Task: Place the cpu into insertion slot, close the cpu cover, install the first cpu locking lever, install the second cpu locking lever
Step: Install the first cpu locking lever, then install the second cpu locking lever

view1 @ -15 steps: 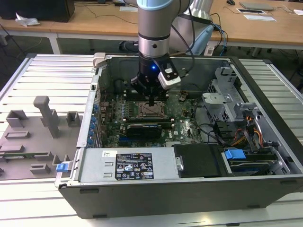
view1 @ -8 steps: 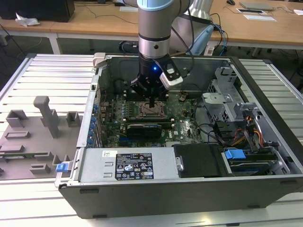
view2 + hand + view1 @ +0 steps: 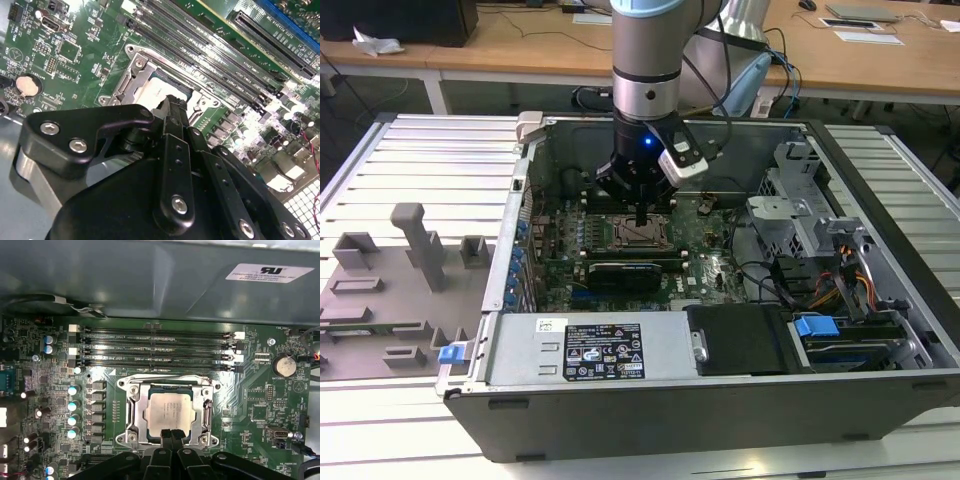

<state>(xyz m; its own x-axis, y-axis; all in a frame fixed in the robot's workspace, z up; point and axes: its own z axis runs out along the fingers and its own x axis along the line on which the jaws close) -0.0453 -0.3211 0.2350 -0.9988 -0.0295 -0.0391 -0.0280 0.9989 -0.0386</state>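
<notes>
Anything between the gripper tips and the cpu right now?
Nothing: in the first wrist view the gripper tips meet the near edge of the cpu, seated under the cpu cover.

The motherboard [image 3: 705, 272] lies flat inside the open computer case [image 3: 650, 400]. The insertion slot [image 3: 170, 412] sits on the motherboard, and the cpu [image 3: 171, 410] lies in it, with the cpu cover [image 3: 136, 412] down around it. The memory slots [image 3: 155, 347] run just beside the insertion slot. The gripper [image 3: 171, 433] hangs directly over the insertion slot's edge, fingertips together. A coin cell [image 3: 283, 365] sits on the motherboard, well apart from the insertion slot.
</notes>
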